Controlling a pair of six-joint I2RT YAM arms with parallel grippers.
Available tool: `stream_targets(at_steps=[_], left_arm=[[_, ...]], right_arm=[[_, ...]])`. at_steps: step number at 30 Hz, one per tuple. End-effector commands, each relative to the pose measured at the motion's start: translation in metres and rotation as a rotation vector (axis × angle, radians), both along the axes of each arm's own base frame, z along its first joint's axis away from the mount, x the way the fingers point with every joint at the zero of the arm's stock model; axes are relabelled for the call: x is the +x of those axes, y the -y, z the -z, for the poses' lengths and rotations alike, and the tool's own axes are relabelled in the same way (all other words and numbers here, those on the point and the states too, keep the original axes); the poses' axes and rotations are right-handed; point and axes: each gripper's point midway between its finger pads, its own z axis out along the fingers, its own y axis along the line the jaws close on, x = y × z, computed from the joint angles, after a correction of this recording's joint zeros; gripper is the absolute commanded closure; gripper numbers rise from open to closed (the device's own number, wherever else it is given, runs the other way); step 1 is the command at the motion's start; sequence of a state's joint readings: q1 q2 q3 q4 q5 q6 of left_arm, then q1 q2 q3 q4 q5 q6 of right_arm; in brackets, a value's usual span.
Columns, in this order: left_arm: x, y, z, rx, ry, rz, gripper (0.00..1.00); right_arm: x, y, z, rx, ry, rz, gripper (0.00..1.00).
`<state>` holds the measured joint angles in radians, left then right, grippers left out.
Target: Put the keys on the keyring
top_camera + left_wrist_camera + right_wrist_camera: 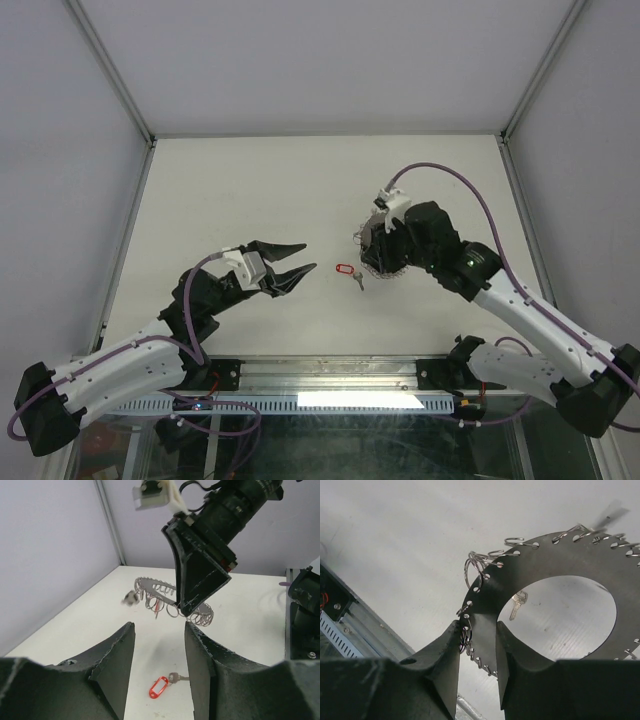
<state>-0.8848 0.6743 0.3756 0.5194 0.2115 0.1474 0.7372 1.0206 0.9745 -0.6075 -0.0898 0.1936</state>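
Red-tagged keys (159, 687) lie just beyond left jaws (parted).

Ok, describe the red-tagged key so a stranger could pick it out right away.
On the white table, just ahead of the open left gripper, lies the key. It's tiny, silver, with a red oval tag, unlike the big dark keyring the right gripper holds.
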Motion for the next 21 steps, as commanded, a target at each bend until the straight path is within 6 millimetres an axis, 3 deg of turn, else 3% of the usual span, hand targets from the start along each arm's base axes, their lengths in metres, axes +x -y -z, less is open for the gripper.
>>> stream_targets(at_steps=[1,7,18,21], left_arm=[[-0.013,0.006,-0.022,-0.025,0.060,0.071,0.57],[-0.024,0.015,-0.023,-0.023,0.088,0.151,0.61],[-0.026,0.033,-0.025,-0.004,0.130,0.223,0.73],[-0.029,0.038,-0.023,0.011,0.141,0.251,0.71]], right_arm=[[-0.004,-0.011,-0.046,0.132,0.288,-0.171,1.00],[-0.030,-0.015,-0.070,0.200,0.499,-0.375,1.00],[-0.064,-0.019,-0.072,0.237,0.575,-0.585,1.00],[-0.068,-0.019,-0.075,0.245,0.593,-0.604,1.00]])
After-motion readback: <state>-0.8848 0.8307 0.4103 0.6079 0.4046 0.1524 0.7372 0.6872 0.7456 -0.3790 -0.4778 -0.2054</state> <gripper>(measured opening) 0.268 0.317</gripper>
